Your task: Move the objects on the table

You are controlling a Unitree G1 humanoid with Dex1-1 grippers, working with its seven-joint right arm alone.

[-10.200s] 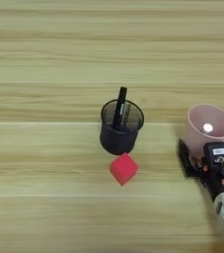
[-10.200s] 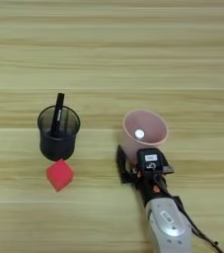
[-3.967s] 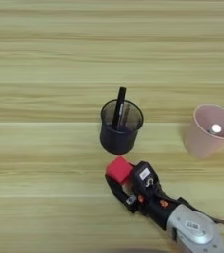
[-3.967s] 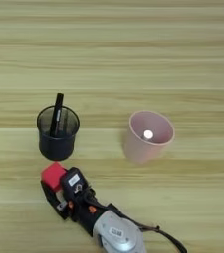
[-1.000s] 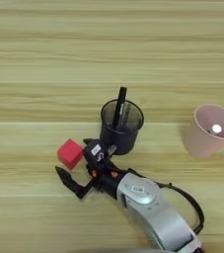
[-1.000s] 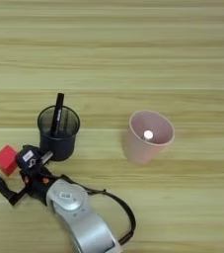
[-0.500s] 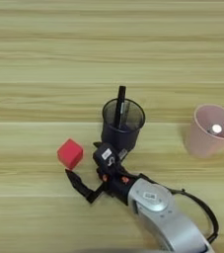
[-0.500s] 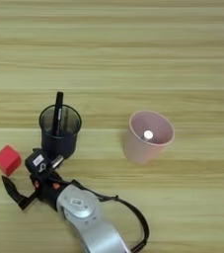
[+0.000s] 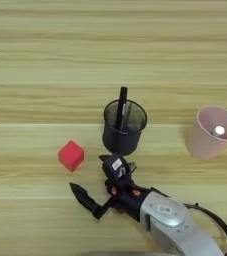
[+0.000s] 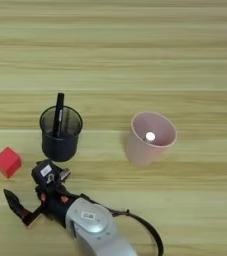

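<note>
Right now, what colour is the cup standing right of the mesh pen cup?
Pale pink cup, clearest in the right eye view.

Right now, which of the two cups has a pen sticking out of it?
The black mesh cup, standing just beyond the gripper, has the black pen poking up out of it. The pink cup off to the right holds only a small white thing.

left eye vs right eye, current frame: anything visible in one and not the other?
Only the left eye view shows bare table well to the left of the red cube. Only the right eye view shows bare table well to the right of the pink cup. Both show the cube, the black mesh pen cup with its pen, the pink cup, and the right gripper, fingers spread, holding nothing.
</note>
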